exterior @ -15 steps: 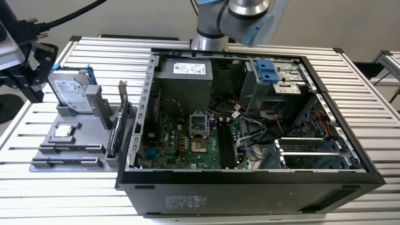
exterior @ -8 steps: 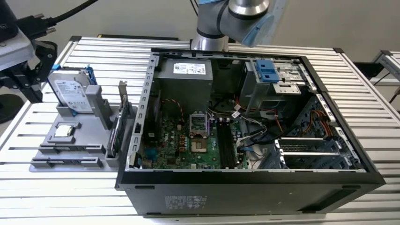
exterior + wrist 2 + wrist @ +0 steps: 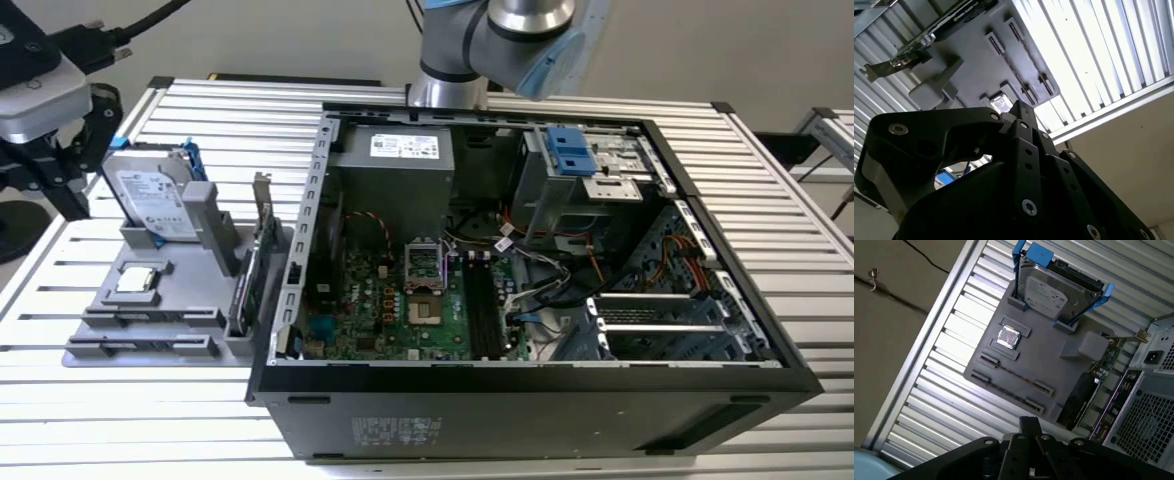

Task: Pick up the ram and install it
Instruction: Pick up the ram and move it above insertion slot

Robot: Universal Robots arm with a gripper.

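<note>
Ram [image 3: 1015, 376]: whereabouts? (first clerk)

Lodged on edge in the gray holder [image 3: 1054, 362], apparently in the clip row just beside the square chip [image 3: 1008, 336]. Reads in the first wrist view as one thin dark line between two end clips. Holder placed at the lower left of the exterior view, on the slatted table [image 3: 80, 410], just beside the open computer case [image 3: 534, 405]. Not yet lifted. (second clerk)

Claw? (first clerk)

Gripper [image 3: 67, 195] at the upper left of the exterior view, just to the exterior view's left of the hard drive [image 3: 147, 195], apart from the stick. Fingertips [image 3: 1019, 111] seemingly pressed together in both wrist views, with nothing pinched. (second clerk)

Hazards? (first clerk)

Several, by judgement.
- Descent with tips closed: a knock on the thin edge instead of a grasp, with the stick tilted or popped from its clips.
- Crowded neighbours: hard drive and upright card [image 3: 262, 250] standing tall on the same holder, liable to be clipped by the wide gripper body on approach.
- Shallow or off-centre pinch: rotation in the grip, then a skewed arrival at the long memory slots [image 3: 483, 310] in the middle of the case.
- Skew plus downward force: half-seated stick, bent board, strained slot.
- Loose cables [image 3: 561, 285] just beside the slots: possible snag. (second clerk)
</note>
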